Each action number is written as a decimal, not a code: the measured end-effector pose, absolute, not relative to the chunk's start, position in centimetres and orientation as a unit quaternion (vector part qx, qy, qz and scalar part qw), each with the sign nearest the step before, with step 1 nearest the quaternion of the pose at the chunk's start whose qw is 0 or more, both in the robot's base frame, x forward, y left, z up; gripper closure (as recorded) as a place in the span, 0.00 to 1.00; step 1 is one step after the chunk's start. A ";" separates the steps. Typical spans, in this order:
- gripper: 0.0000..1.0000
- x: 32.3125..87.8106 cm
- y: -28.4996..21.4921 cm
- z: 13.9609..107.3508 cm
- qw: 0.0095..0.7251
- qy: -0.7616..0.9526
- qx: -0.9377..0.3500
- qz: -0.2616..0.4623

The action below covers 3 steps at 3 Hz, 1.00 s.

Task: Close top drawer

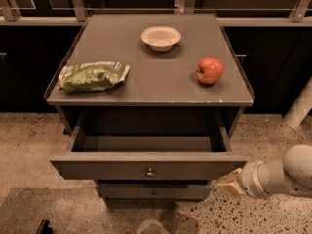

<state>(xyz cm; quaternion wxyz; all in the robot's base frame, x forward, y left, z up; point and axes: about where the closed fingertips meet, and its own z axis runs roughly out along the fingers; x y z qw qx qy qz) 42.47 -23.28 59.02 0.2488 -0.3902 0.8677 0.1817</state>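
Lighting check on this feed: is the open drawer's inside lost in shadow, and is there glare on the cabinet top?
In the camera view, the cabinet top is evenly lit with no glare, and the apple and bowl cast soft shadows. The inside of the top drawer is dim but readable, and its knob shows. The gripper is lit, low right, near the drawer front's right end.

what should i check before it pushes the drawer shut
1. Top drawer pulled out, needs pushing: ok.
2. Nothing pokes above the drawer's rim: ok.
3. Gripper at the drawer's right front corner, touching it: cannot tell.
4. Gripper lined up with the knob at centre: not ok, it sits far right.
5. Bag, bowl and apple lie on the cabinet top, out of the drawer's path: ok.
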 end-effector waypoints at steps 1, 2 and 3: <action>1.00 45.3 -22.4 60.0 0.296 0.851 -0.387 0.196; 1.00 46.7 -21.8 60.5 0.320 0.839 -0.383 0.216; 1.00 48.8 -20.1 61.4 0.360 0.811 -0.380 0.261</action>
